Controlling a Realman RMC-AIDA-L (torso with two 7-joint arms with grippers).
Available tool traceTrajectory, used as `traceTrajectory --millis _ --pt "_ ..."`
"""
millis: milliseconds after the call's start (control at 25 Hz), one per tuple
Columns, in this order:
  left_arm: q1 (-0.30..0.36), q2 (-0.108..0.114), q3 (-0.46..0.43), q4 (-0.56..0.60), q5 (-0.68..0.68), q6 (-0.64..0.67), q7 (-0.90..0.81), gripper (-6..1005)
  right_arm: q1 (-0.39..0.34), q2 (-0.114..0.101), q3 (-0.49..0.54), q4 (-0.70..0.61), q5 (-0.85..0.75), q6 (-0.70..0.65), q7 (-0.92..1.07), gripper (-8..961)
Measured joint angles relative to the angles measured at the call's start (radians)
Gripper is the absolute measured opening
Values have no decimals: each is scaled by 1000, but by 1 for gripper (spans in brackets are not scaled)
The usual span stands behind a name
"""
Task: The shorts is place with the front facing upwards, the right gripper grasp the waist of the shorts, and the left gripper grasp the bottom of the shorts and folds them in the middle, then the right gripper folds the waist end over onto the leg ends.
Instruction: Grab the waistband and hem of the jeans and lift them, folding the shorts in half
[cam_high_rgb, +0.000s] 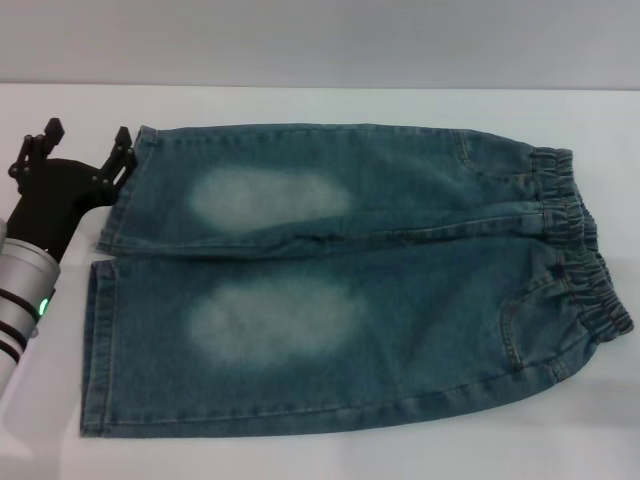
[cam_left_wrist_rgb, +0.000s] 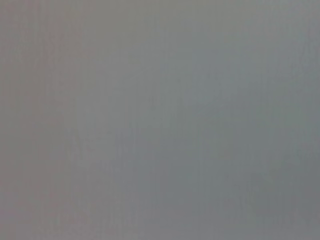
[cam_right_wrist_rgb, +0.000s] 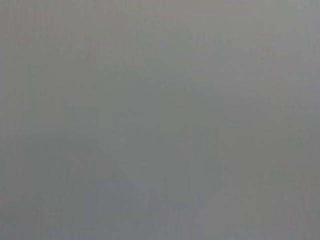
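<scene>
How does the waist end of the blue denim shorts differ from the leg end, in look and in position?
The gathered elastic waistband is puckered and wavy; the two leg hems are flat and straight-stitched. The waistband lies toward the robot's right with no gripper near it in the head view; the hems lie toward its left, where the black left gripper is open beside the farther hem. Both ends lie flat on the white table.
</scene>
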Motion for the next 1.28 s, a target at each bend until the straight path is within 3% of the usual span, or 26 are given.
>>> traceTrajectory --millis 280,360,440,480,520,560,640,680,720,760,800,840,920,960,1000,1120,1280 --pt "-6 10 10 72 2 -96 0 823 16 -12 -1 -6 -75 22 69 801" --pt "-6 10 10 72 2 -96 0 822 34 -26 -14 -10 -101 63 154 801" --pt "-4 15 10 114 2 -145 -1 821 59 -49 -33 -17 -141 117 250 801" --pt "3 32 -7 233 3 -288 7 821 76 -66 -46 -20 -173 160 330 802" --pt "3 32 -7 233 3 -288 7 820 112 -107 -81 -45 -258 247 516 802" --pt "4 51 -34 324 5 -414 11 819 112 -107 -81 -45 -258 247 516 802" --pt "4 51 -34 324 5 -414 11 818 142 -149 -149 -131 -418 348 808 802" --pt "4 72 -80 435 6 -585 9 818 145 -162 -194 -261 -579 401 1082 802" --pt "7 78 -107 489 17 -673 12 817 137 -157 -205 -353 -660 413 1212 802" --pt "9 80 -123 519 27 -720 15 817 137 -157 -205 -353 -660 413 1212 802" --pt "9 80 -123 519 27 -720 15 816 112 -136 -208 -475 -736 415 1325 802" --pt "17 82 -168 613 77 -866 17 816 91 -115 -208 -566 -793 415 1406 802" --pt "21 81 -200 679 110 -968 17 815 42 -61 -209 -769 -895 418 1540 802" --pt "25 77 -243 754 137 -1094 23 814 22 -36 -209 -871 -954 421 1617 802" --pt "26 71 -276 803 149 -1199 37 814 12 -24 -210 -943 -1029 425 1712 801" --pt "28 46 -373 941 158 -1480 97 812 11 -17 -209 -1060 -1221 416 2013 801" --pt "52 20 -467 1092 142 -1730 163 810 5 -21 -190 -1064 -1313 351 2216 801"
